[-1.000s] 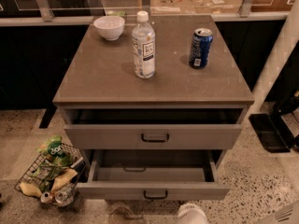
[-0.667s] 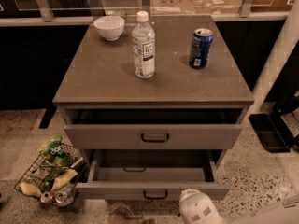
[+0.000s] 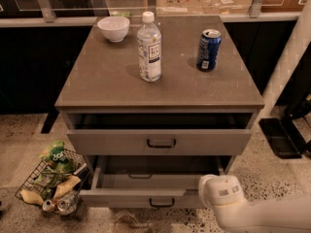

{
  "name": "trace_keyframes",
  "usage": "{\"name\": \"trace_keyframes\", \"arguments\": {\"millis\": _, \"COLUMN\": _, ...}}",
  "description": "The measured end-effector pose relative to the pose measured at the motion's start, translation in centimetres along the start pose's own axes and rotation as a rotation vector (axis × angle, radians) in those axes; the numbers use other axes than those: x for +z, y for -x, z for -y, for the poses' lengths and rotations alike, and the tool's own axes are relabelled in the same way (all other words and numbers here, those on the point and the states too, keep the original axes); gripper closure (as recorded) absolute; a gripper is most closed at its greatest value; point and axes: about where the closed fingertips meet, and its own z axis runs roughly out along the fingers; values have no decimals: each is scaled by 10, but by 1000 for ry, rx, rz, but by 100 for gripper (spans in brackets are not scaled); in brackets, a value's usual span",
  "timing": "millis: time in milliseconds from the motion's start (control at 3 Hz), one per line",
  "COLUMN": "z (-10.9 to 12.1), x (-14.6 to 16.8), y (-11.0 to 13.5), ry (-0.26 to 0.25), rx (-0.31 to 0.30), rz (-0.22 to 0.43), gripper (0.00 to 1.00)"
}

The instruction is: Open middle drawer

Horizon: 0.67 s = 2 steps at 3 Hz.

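**Middle drawer pulled out, arm at its right end**

On the floor off the cabinet's front left corner sits a wire basket (image 3: 35, 174) of wrappers and cans. On the grey cabinet top (image 3: 107, 81), a white bowl (image 3: 113, 28) sits near the back left corner. A clear bottle (image 3: 149, 47) stands upright mid-surface, and a blue can (image 3: 209, 50) stands toward the right edge. Under the front edge the top drawer (image 3: 112, 142) is slightly out. Below it the middle drawer (image 3: 121, 198) projects farther, its pale inside exposed and its black handle (image 3: 162, 203) untouched. The gripper (image 3: 216, 192), seen as the arm's rounded white end, is at that drawer's front right corner. Whether it is clenched or released cannot be told.
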Motion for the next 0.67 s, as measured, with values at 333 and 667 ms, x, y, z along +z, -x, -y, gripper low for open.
{"name": "trace_keyframes", "arguments": {"millis": 333, "z": 15, "x": 22, "y": -24, "ry": 3, "rx": 52, "rz": 15, "gripper": 100}}
{"name": "trace_keyframes", "arguments": {"millis": 667, "z": 23, "x": 59, "y": -48, "ry": 33, "rx": 114, "rz": 51, "gripper": 100}}
